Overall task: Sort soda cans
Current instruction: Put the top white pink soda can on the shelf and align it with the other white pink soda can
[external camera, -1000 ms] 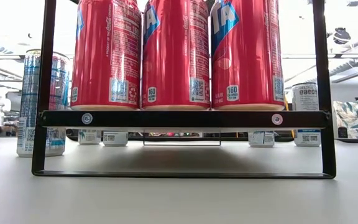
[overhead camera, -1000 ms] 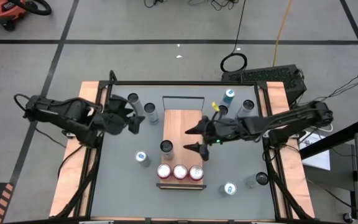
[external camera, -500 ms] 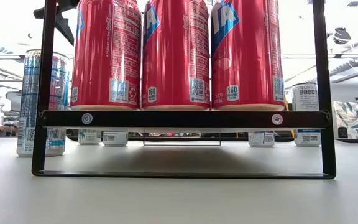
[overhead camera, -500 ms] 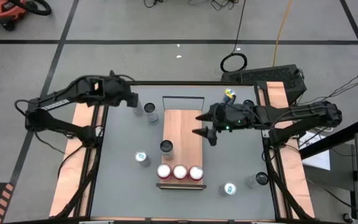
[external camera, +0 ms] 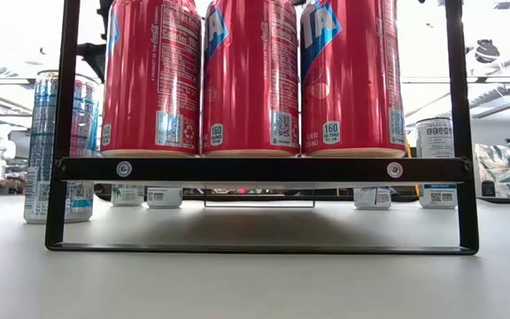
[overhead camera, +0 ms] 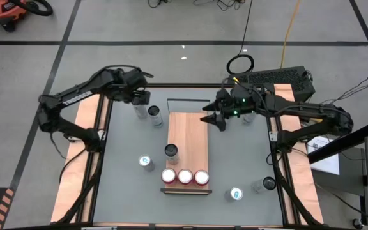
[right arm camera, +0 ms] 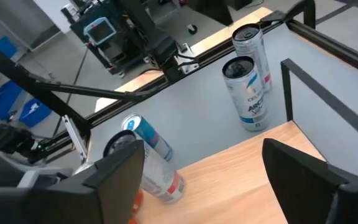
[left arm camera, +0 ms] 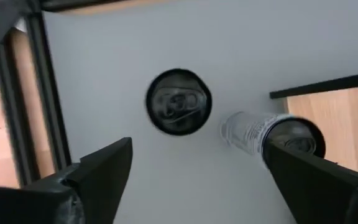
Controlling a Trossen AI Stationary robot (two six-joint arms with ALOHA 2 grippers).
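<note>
Above the tabletop's far-left corner, my left gripper [overhead camera: 142, 97] hangs wide over a dark-topped can [left arm camera: 178, 102]; my right gripper [overhead camera: 214, 119] gapes wide over the wooden board's [overhead camera: 187, 140] far edge.

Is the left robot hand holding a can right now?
No, the left hand is open above a dark-topped silver can, with its fingers apart and nothing between them.

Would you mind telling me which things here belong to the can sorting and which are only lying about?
Part of the job:
- three red cans lined up on the wooden rack
- dark-topped silver can on the rack
- blue cans on the grey table
- left gripper, open above a dark-topped can
- right gripper, open

Lying about:
- coiled cable on the floor
- orange vacuum
</note>
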